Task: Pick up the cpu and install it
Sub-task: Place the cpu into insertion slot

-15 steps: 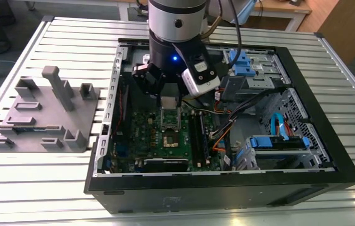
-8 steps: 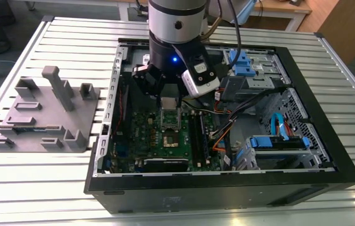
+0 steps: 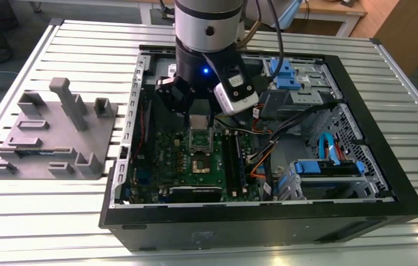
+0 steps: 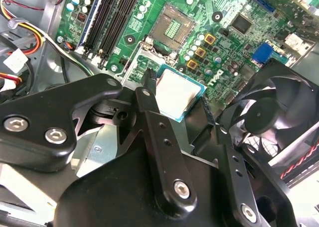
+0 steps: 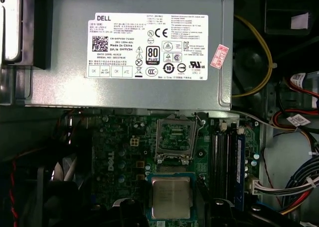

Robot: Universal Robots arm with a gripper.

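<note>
The cpu [image 4: 178,93] is a small flat square chip with a silvery top and a pale rim, and my gripper [image 4: 178,96] is shut on it, one black finger [image 4: 148,90] at each of two opposite edges. It hangs above the green motherboard [image 5: 119,152] inside the open computer case [image 3: 386,166]. The open, empty socket [image 5: 174,136] lies a short way from the chip [image 5: 170,197] in the second wrist view. In the exterior view the gripper [image 3: 200,121] holds the cpu [image 3: 200,123] over the board, just above the socket [image 3: 202,162].
A grey plastic fixture [image 3: 53,138] stands on the slatted metal table [image 3: 39,221] at the exterior view's left. Inside the case are a grey power supply [image 5: 129,48], a black fan [image 4: 269,112], memory slots [image 5: 227,157], loose cables [image 5: 294,187] and blue drive brackets [image 3: 327,166].
</note>
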